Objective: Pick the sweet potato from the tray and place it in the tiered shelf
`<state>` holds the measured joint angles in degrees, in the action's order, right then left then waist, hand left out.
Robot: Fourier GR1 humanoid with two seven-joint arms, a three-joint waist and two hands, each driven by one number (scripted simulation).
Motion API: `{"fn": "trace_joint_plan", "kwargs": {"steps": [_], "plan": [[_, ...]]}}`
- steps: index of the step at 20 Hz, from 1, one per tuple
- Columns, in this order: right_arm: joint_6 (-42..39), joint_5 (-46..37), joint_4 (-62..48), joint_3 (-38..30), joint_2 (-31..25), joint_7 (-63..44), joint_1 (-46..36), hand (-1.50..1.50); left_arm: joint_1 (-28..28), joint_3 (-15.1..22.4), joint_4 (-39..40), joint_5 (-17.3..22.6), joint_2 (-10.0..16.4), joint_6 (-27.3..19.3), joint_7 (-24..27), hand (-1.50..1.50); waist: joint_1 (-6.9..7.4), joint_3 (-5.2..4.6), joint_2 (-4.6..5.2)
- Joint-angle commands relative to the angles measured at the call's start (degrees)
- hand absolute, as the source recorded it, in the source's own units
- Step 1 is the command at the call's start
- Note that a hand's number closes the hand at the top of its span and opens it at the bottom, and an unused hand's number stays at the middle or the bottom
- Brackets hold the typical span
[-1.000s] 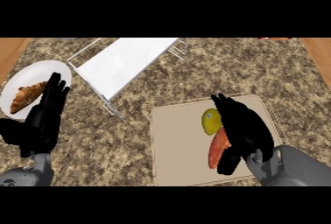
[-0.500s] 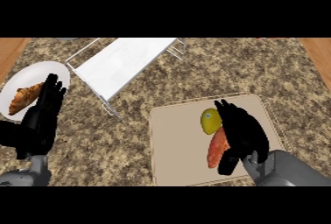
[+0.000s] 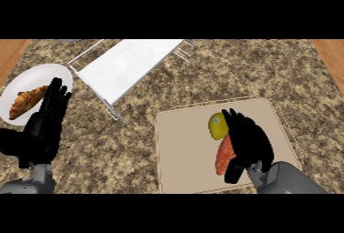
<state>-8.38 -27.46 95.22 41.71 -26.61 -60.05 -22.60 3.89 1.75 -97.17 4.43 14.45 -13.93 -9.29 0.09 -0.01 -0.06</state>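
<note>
Orange sweet potato point(image 3: 224, 157): where is it?
> On the tan tray point(image 3: 181, 154), just below the lemon point(image 3: 216, 126). Long axis runs near-to-far, far end tipped slightly right.

Which hand?
> Right hand point(image 3: 250, 141), lying along its right flank, touching or just over it. Fingers straight, wrapped round nothing. Left hand point(image 3: 46, 120) rests open by the plate point(image 3: 33, 77), well apart.

Next?
> My guess: close leftward across the short axis, then carry up-left to the white shelf point(image 3: 128, 63).
</note>
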Motion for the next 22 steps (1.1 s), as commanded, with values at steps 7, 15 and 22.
{"fn": "trace_joint_plan", "kwargs": {"steps": [7,15,22], "plan": [[1.08,-11.04,-10.45,-4.92,7.53,9.36,4.74,-1.50,1.31,-4.03,3.03,0.50,-0.51,4.06,1.40,0.00,0.07,0.01,0.10],[-3.08,-14.05,-12.74,-9.52,11.71,13.16,7.93,-1.50,-0.25,-4.15,0.14,-1.76,-2.68,4.13,0.27,0.00,0.09,0.01,0.06],[-4.51,-20.60,-11.97,-6.75,10.12,16.27,8.01,1.50,-1.02,-5.20,-1.22,-1.15,-2.52,5.21,-0.15,0.00,0.13,0.01,0.02]]}}
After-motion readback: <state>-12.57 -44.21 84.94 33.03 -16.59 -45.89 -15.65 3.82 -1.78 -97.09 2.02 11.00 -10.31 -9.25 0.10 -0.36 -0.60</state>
